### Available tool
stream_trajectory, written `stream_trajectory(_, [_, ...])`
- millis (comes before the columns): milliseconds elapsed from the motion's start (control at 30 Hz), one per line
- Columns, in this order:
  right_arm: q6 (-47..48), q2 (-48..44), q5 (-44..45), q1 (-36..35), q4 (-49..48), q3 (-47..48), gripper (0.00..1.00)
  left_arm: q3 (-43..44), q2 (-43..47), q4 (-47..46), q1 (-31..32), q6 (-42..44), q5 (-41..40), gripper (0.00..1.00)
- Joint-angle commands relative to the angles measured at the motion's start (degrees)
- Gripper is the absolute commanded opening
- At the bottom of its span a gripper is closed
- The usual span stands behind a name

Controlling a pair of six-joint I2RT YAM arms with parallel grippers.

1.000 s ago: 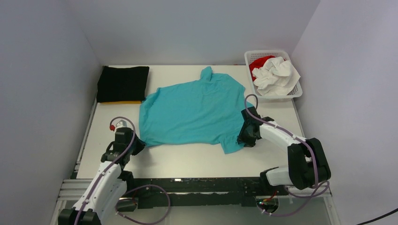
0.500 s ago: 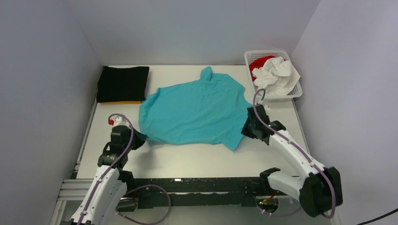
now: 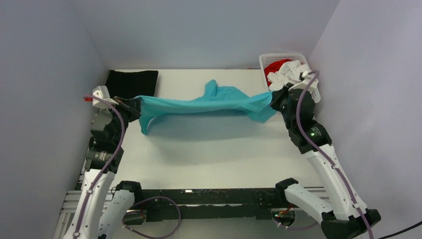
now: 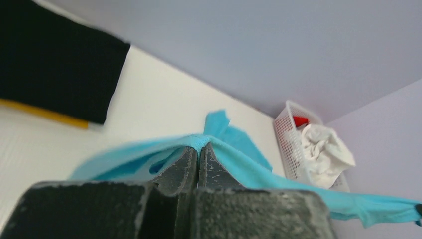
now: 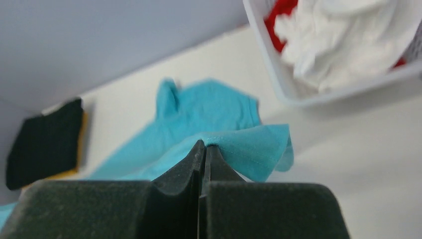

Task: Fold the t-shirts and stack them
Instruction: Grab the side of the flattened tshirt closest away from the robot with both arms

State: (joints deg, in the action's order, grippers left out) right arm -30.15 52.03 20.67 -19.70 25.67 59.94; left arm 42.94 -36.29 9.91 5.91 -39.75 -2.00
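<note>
a white worktop sits boxed in by pale lilac walls. above it the turquoise shirt hangs stretched from left to right between the two arms, sagging a little in the middle and casting a shadow on the worktop. its far part, with one sleeve, seems to lie on the surface, though i can't be sure. the left hand is clamped tight on the shirt's left edge, fingers pressed together with the cloth pinched between them. the right hand is closed just as tight on the right edge. at the far right a basket holds a crumpled white shirt on top of a red shirt. at the far left a folded black shirt lies on a yellow shirt, only a thin strip of which shows.
</note>
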Motion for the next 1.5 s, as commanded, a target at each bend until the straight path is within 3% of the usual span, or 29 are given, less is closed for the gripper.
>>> stream_trajectory(0, [9.5, -1.1, 4.5, -0.1, -9.0, 11.7, 0.0, 10.4, -1.7, -2.7, 0.1, 4.5, -2.9, 0.0])
stream_trajectory(167, [16.3, 0.8, 3.1, -0.1, -9.8, 23.8, 0.0, 19.2, -0.2, -1.2, 0.1, 7.4, -5.4, 0.0])
stream_trajectory(367, [20.3, 2.6, -3.6, -0.1, -3.8, 38.6, 0.0, 27.9, 3.1, 3.0, 0.1, 10.3, -4.6, 0.0])
stream_trajectory(733, [23.0, 3.1, -15.6, -0.1, 6.3, 57.8, 0.0, 36.9, 10.0, 9.9, 0.1, 11.1, -1.1, 0.0])
stream_trajectory(1033, [23.8, -1.5, -14.5, 0.0, 7.6, 54.6, 0.0, 37.0, 11.9, 15.0, 0.1, 6.3, 2.8, 0.0])
stream_trajectory(1267, [24.3, -3.7, -10.1, -0.1, 1.8, 40.1, 0.0, 21.9, 14.8, 10.8, 0.1, 2.9, -0.4, 0.0])
stream_trajectory(1467, [24.1, -2.6, -2.4, -0.1, -11.4, 22.8, 0.0, 10.2, 8.0, 5.4, 0.1, 1.2, -4.3, 0.0])
